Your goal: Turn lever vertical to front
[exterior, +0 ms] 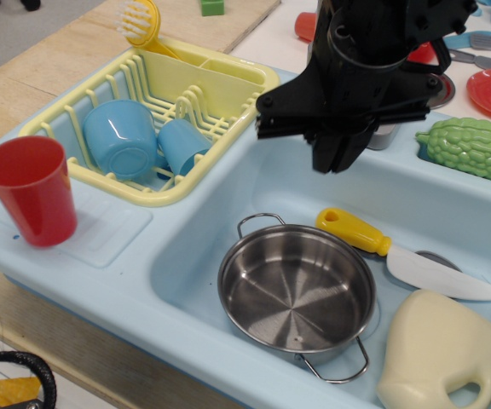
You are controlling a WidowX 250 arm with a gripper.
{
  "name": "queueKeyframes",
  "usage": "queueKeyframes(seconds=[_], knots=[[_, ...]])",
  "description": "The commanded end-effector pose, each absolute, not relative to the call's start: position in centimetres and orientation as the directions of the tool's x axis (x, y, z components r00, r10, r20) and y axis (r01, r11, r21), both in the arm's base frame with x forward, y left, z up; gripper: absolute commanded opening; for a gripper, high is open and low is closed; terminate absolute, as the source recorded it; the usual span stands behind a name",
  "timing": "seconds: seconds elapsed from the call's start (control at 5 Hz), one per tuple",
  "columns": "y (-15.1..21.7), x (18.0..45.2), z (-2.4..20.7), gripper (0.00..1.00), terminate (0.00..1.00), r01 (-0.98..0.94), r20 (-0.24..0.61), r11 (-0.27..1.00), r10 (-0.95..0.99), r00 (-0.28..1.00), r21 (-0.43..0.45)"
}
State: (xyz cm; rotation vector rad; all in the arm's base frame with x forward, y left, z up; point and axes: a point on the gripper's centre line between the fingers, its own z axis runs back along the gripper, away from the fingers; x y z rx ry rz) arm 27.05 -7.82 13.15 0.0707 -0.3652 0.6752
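My black gripper (331, 160) hangs over the back edge of the light blue sink (228, 213), in front of the toy tap. Its two fingers point down and look pressed together with nothing between them. The grey lever is hidden behind the gripper. Only a small corner of the tap's flat grey block (384, 136) shows, to the right of the fingers. I cannot tell whether the gripper touches the tap.
In the sink lie a steel pan (297, 290), a yellow-handled toy knife (399, 256) and a cream jug (437, 354). A yellow dish rack (228, 85) with blue cups stands at the left, a red cup (31, 192) beside it. A green gourd (476, 149) lies at the right.
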Motion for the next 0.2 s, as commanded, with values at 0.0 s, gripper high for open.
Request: queueKeyframes(seconds=[0.0], knots=[[-7.79, 27.39, 14.4, 1.0, 1.0, -0.625, 0.357, 0.774, 0.613, 0.704, -0.097]])
